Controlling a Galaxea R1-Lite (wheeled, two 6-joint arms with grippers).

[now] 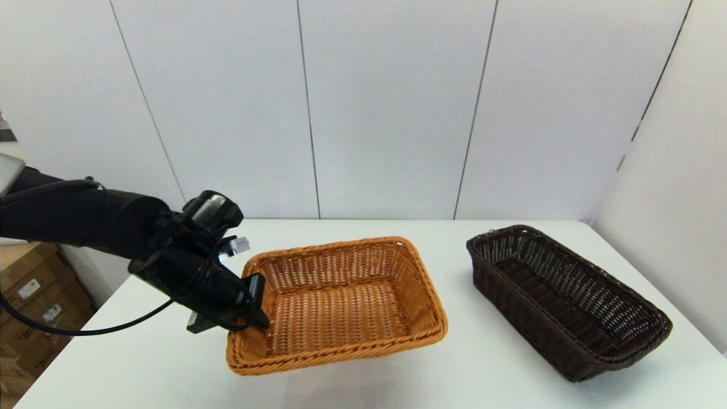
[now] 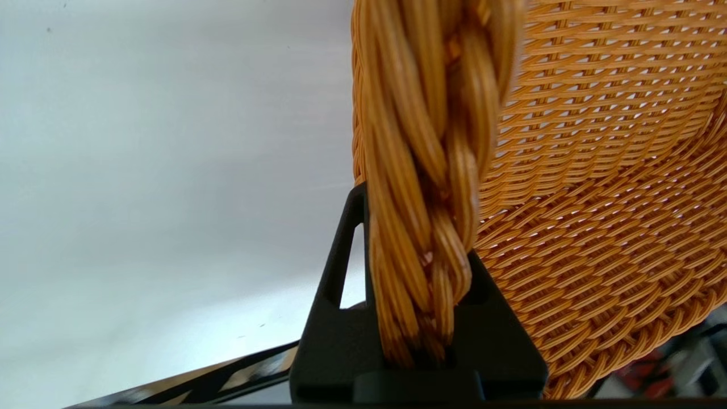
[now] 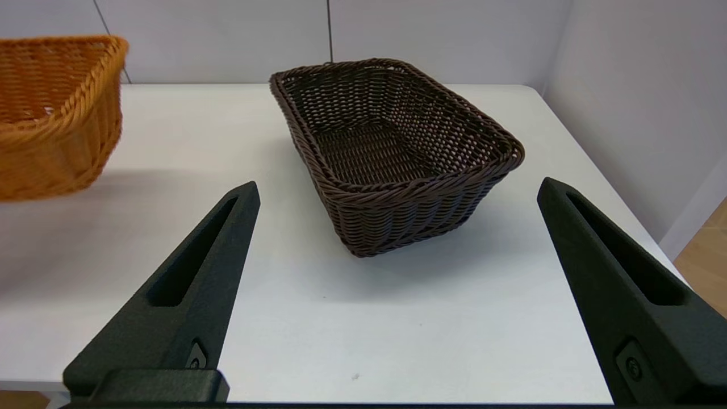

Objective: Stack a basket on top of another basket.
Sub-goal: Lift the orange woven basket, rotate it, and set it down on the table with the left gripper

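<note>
Orange basket lifted by its rim, dark basket waiting on the bench

My left tool [image 1: 257, 304] is clamped on the braided rim of the orange basket [image 1: 341, 301], which hangs tilted and clear of the bench [image 1: 170, 363]. The dark brown basket [image 1: 562, 301] sits well apart on my right side. My right tool [image 3: 397, 295] hovers low, spread wide and holding nothing, facing the dark basket. I judge the one-edge grip risky: the orange basket could swing or slip from my fingers [image 2: 335, 318], or land crooked across the dark rim.
</note>
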